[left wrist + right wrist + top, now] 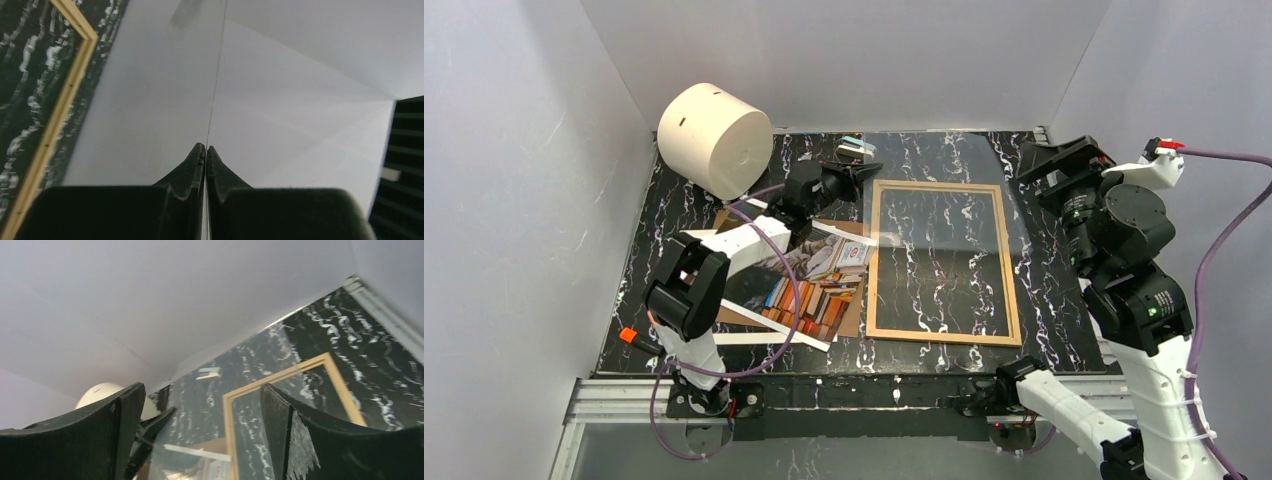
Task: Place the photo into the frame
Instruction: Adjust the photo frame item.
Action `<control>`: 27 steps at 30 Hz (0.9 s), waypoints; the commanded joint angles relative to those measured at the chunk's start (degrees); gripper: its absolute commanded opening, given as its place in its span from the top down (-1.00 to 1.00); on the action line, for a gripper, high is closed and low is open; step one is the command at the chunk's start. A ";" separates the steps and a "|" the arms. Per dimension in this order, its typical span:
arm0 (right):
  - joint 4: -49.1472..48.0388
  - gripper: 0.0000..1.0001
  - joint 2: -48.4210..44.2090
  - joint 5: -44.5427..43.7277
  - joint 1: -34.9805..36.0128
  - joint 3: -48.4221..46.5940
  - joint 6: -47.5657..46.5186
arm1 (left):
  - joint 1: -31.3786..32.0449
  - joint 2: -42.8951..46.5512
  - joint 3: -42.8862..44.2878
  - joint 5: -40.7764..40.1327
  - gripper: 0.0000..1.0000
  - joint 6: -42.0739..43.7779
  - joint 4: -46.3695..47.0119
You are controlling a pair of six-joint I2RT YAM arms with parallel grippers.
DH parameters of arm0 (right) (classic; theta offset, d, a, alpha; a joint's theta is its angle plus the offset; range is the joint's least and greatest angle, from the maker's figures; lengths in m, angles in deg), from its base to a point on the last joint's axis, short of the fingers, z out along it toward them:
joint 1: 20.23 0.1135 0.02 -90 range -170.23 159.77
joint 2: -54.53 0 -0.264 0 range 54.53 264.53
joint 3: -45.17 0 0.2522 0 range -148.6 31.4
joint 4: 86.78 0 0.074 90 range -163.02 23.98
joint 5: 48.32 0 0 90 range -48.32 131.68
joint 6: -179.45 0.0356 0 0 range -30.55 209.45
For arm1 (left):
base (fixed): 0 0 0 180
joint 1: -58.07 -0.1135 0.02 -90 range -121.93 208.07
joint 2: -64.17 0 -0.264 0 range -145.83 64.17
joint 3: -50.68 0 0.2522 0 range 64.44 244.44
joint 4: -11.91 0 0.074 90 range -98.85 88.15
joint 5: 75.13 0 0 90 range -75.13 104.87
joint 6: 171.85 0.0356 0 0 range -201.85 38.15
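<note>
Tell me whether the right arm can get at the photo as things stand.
Probably not cleanly. The photo lies left of the frame, partly under the left arm. The left tool is shut on a clear pane raised over the frame, across the open right tool's path.

I log a cream cylinder (716,137) on its side at the black marbled table's (1044,290) back-left corner. A small white-and-teal item (853,147) lies near the back edge.
</note>
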 commanded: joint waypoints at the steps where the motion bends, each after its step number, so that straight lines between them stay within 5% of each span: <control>1: 5.46 -0.91 1.39 -8.45 0.06 -1.01 -6.77 | -1.87 0.28 5.88 11.50 1.00 18.33 -9.75; 6: 11.14 -0.97 8.88 -0.17 0.11 -4.46 -8.28 | -2.74 2.18 14.86 14.37 1.00 40.20 -24.89; 10: 9.70 -0.97 13.76 12.10 0.10 -2.62 -6.73 | -3.54 2.95 21.72 19.05 1.00 47.03 -29.73; 16: -3.99 -0.97 14.51 26.87 -3.20 6.16 -0.43 | -6.15 6.21 24.66 23.99 1.00 43.18 -27.54; 27: -34.99 -0.97 18.24 59.02 -21.30 19.92 19.62 | -12.66 9.67 33.66 25.81 1.00 33.52 -22.88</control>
